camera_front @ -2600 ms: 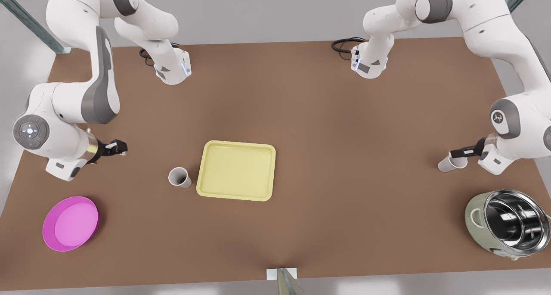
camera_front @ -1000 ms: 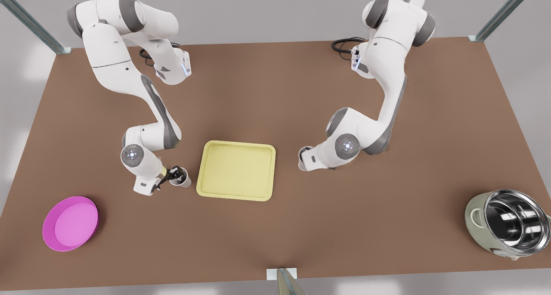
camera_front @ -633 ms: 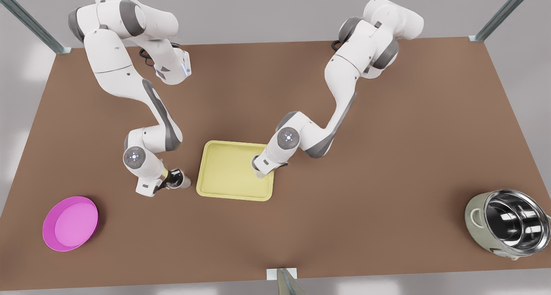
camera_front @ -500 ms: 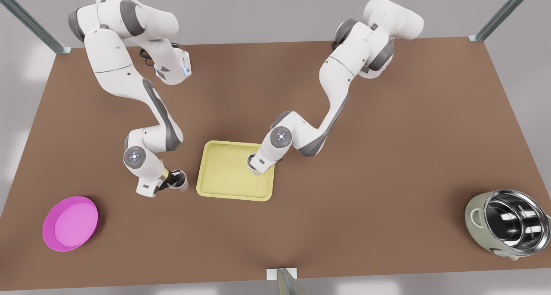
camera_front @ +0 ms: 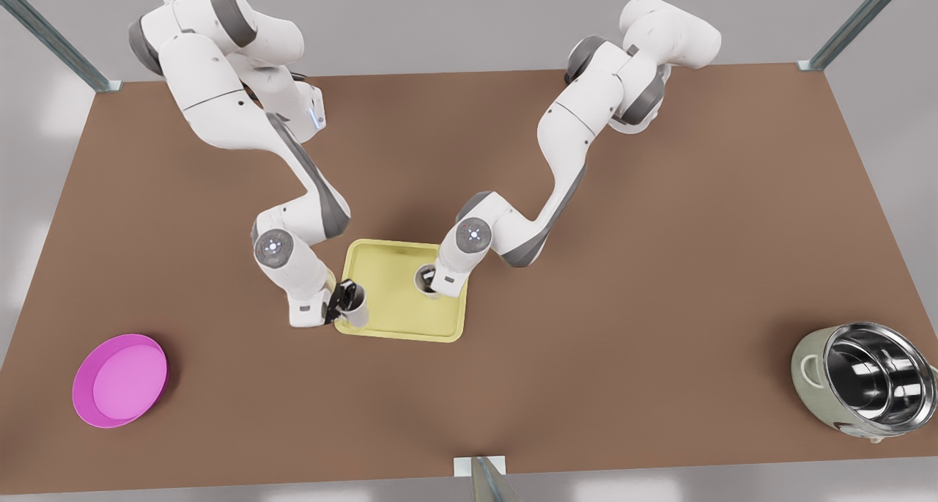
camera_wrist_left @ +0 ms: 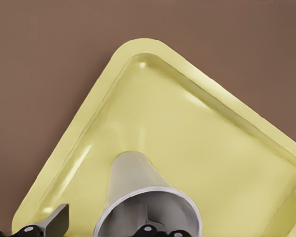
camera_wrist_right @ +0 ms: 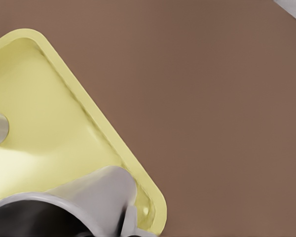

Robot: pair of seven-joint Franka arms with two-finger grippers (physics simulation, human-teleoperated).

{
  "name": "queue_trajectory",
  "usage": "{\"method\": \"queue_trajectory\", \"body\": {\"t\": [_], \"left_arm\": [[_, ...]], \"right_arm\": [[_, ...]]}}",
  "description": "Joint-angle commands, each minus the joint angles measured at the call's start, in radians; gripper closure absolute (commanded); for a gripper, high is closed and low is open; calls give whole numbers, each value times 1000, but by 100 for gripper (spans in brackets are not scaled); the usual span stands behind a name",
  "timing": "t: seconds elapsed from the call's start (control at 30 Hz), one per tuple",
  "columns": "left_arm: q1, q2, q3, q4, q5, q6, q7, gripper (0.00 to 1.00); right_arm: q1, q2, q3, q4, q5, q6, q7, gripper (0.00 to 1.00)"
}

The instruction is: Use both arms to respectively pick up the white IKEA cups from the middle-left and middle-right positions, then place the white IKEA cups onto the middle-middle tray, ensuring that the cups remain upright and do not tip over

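Note:
The pale yellow tray (camera_front: 401,320) lies mid-table. My left gripper (camera_front: 346,299), on the arm at the front view's left, is open around the rim of a white cup (camera_front: 358,313) at the tray's near left corner. In the left wrist view this cup (camera_wrist_left: 133,177) stands upright above the tray floor (camera_wrist_left: 197,118), one finger (camera_wrist_left: 56,222) outside its wall. My right gripper (camera_front: 431,282) is shut on the other white cup (camera_front: 424,278), upright over the tray's right half. The right wrist view has that cup (camera_wrist_right: 93,192) near a tray corner (camera_wrist_right: 153,217).
A round magenta dish (camera_front: 121,379) sits near the front left of the table. A steel-lined pot (camera_front: 865,388) stands at the front right. Both arm bases and a black cable are at the far edge. Bare brown table surrounds the tray.
The left arm has carried its cup rightward from beside the tray to its near left corner. The right arm has brought its cup from the far right to over the tray.

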State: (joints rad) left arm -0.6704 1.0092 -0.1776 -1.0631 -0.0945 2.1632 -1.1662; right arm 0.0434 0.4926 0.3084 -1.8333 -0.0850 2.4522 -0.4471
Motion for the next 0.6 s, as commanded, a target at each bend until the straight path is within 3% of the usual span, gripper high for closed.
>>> {"method": "queue_trajectory", "body": {"t": [0.0, 0.33, 0.4, 0.47, 0.5, 0.53, 0.57], "left_arm": [[0, -4, 1, 0, 13, -19, -280, 0], [18, -150, -22, 0, 6, -287, -317, 0], [66, -257, -23, 0, 16, -531, -302, 0], [224, -365, -25, 2, 55, -884, 49, 0], [288, -379, -23, 3, 93, -965, 207, 0], [327, -425, -26, 3, 148, -1034, 342, 0], [374, -437, -26, 2, 154, -1066, 471, 0]], "right_arm": [[1, -2, 6, -4, -2, -39, -360, 79], [21, 60, 21, -23, -4, -52, -398, 79], [27, 70, 21, -20, -4, -52, -397, 79], [27, 75, 21, -17, -5, -52, -397, 79], [29, 75, 21, -14, -4, -50, -397, 56], [24, 80, 21, -14, -5, -50, -398, 0], [26, 80, 21, -14, -5, -50, -398, 0]]}}
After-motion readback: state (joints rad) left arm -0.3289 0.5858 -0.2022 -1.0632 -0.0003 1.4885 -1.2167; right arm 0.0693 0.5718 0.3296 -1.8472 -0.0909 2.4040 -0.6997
